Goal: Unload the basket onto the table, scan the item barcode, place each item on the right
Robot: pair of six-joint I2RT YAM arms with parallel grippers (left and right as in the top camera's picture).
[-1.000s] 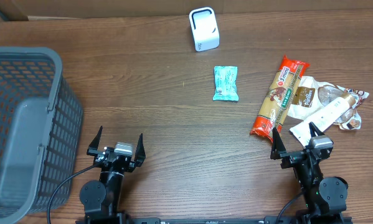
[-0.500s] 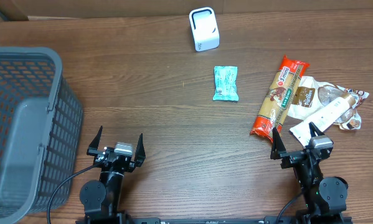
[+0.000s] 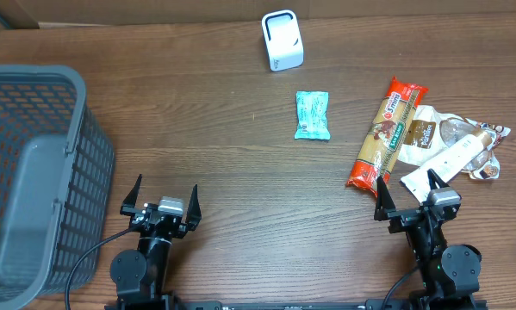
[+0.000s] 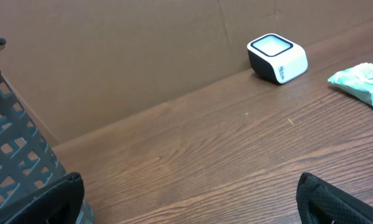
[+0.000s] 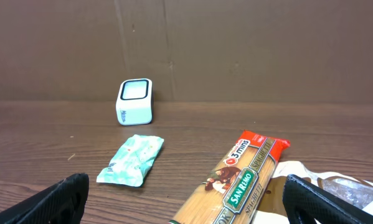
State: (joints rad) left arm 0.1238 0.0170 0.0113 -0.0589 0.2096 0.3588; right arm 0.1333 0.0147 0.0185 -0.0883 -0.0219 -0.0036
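Note:
A white barcode scanner (image 3: pixel 282 40) with a glass top stands at the back of the table; it also shows in the left wrist view (image 4: pixel 277 57) and the right wrist view (image 5: pixel 135 101). Items lie to the right: a teal packet (image 3: pixel 313 115) (image 5: pixel 131 160), a San Remo spaghetti pack (image 3: pixel 387 133) (image 5: pixel 242 183), and white and brown wrapped goods (image 3: pixel 451 142). My left gripper (image 3: pixel 165 191) (image 4: pixel 187 186) rests open at the front left, holding nothing. My right gripper (image 3: pixel 407 194) (image 5: pixel 186 190) is open and holds nothing, just in front of the spaghetti pack's near end.
A large grey mesh basket (image 3: pixel 34 172) (image 4: pixel 12 149) fills the left side, close to my left gripper. A brown cardboard wall (image 5: pixel 186 43) runs behind the scanner. Bare wooden tabletop (image 3: pixel 240 164) lies between the two grippers and the scanner.

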